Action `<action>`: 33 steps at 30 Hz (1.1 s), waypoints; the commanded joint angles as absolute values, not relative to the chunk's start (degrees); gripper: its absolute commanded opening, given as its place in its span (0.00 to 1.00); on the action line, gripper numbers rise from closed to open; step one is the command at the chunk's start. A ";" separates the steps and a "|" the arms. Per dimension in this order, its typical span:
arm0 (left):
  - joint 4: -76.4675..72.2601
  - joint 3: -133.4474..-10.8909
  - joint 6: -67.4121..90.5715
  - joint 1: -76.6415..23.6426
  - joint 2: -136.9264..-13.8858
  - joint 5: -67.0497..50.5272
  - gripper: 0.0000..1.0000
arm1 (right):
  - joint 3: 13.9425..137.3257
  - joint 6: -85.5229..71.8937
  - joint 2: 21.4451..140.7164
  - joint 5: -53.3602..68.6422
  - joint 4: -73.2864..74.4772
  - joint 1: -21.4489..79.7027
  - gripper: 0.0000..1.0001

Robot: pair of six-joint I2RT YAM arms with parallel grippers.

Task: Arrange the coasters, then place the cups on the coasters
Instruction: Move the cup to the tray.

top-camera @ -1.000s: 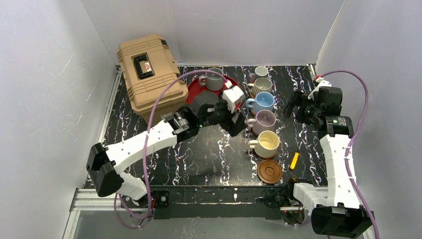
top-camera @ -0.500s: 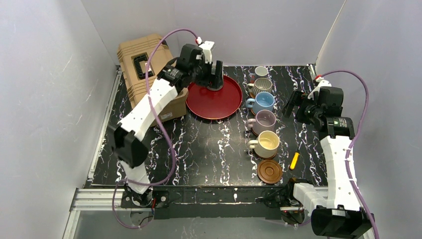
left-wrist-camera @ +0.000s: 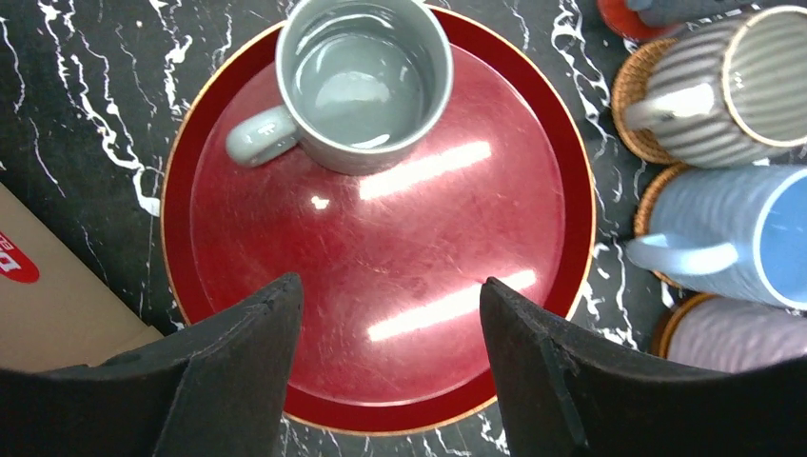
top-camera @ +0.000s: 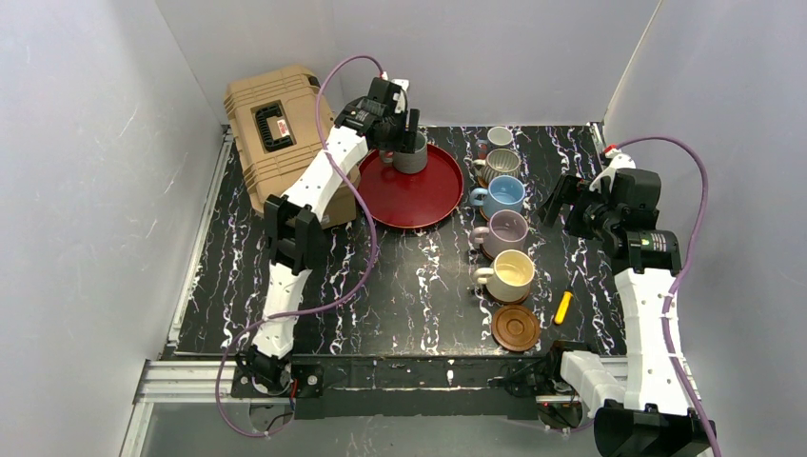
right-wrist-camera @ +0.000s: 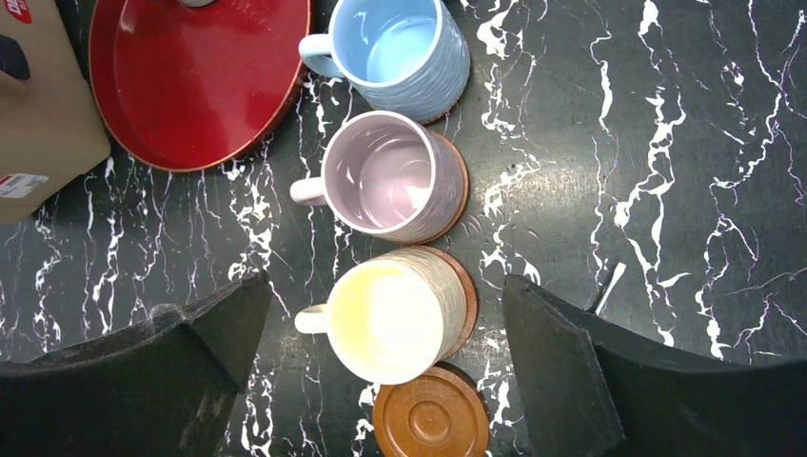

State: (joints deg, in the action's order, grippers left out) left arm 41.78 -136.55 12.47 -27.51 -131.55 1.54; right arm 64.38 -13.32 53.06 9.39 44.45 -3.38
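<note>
From above, the left gripper (top-camera: 398, 131) hangs over the far side of the red tray (top-camera: 419, 202), just beside the grey-green mug (top-camera: 413, 154), the only mug not yet in the row. The right gripper (top-camera: 569, 202) sits off to the side of that row, holding nothing. Five mugs stand on coasters, and the bare brown coaster (top-camera: 516, 327) at the near end is where I'd guess this one belongs. Through the left wrist camera the fingers (left-wrist-camera: 238, 381) are spread, with only tray showing between them. The mug stands upright ahead of the fingertips, apart from them, its handle pointing toward the left-hand finger in that view. To pick it up well, I'd bring the arm forward and down so one finger goes inside the rim and the other outside the wall, away from the handle, then pinch firmly and lift straight up to clear the tray's raised edge. Through the right wrist camera those fingers (right-wrist-camera: 561, 381) are wide apart and empty. The cream mug (right-wrist-camera: 385, 324) shows between them, with the bare coaster just beside it, so the landing spot looks open, though the set-down should keep clear of that neighbour.
</note>
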 commanded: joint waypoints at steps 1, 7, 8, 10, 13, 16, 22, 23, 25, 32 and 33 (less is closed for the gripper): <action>37.53 -138.48 11.40 -25.75 -132.16 4.10 0.65 | 64.65 -13.22 51.78 10.82 43.42 -3.60 1.00; 28.88 -138.78 10.60 -25.23 -135.43 3.61 0.63 | 63.70 -13.95 51.77 12.51 42.89 -3.60 1.00; 27.81 -139.09 10.54 -25.15 -136.19 3.47 0.62 | 63.59 -14.05 51.84 12.68 42.81 -3.60 1.00; 26.57 -140.22 10.56 -24.93 -137.85 3.88 0.61 | 63.39 -14.27 51.86 12.73 42.77 -3.60 1.00; 24.82 -141.34 10.92 -24.45 -140.00 4.42 0.59 | 63.28 -14.33 51.94 12.94 42.80 -3.60 1.00; 22.73 -141.33 10.94 -24.26 -141.62 5.45 0.59 | 63.20 -14.33 51.91 12.97 42.87 -3.56 1.00; 20.05 -141.82 9.91 -23.93 -144.09 6.25 0.59 | 63.54 -14.26 51.90 12.84 43.64 -3.60 1.00; 19.91 -141.85 9.94 -23.84 -144.28 5.65 0.58 | 63.59 -14.24 51.86 12.71 43.82 -3.60 1.00; 20.10 -141.94 9.92 -23.82 -144.92 4.92 0.57 | 63.65 -14.16 51.93 12.70 44.02 -3.60 1.00; 20.82 -142.59 9.32 -23.82 -146.75 0.35 0.53 | 63.54 -14.16 51.72 12.75 44.27 -3.60 1.00; 20.97 -142.38 9.47 -23.82 -146.71 0.04 0.51 | 63.54 -14.11 51.69 12.65 44.38 -3.59 1.00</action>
